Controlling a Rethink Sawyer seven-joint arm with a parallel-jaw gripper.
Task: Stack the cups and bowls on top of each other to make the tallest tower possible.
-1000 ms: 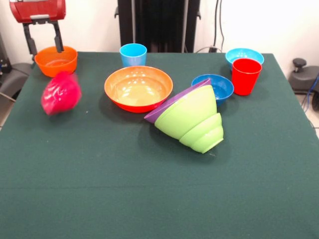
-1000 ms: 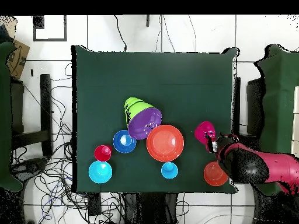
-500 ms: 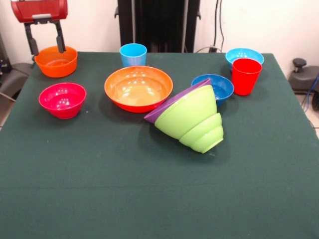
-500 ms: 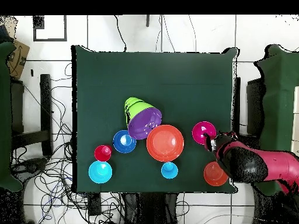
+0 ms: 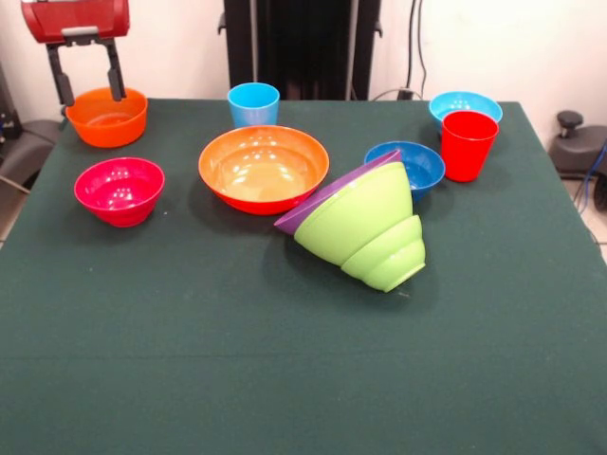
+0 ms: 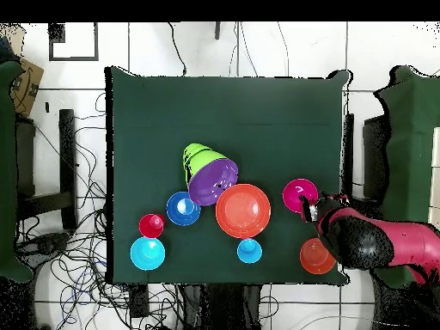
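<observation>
Dark green cloth covers the table (image 5: 285,379) where our gripper (image 5: 87,81), fingers spread and empty, hangs beside the glossy magenta-red plastic bowl (image 5: 119,190), light and slick, best pinched by its rim.

My gripper (image 5: 88,81) has black fingers under a red housing. The table (image 5: 285,360) is dark green. At ten o'clock sits a small orange bowl (image 5: 107,116), and below it a magenta-red bowl (image 5: 119,190). The large bowl (image 5: 263,168) at centre is orange inside, redder outside. At twelve o'clock is a light blue cup (image 5: 253,102). The tipped pile (image 5: 360,223) is lime green with a purple rim. At two o'clock: a dark blue bowl (image 5: 410,163), a red cup (image 5: 468,144), a light blue bowl (image 5: 465,102).
</observation>
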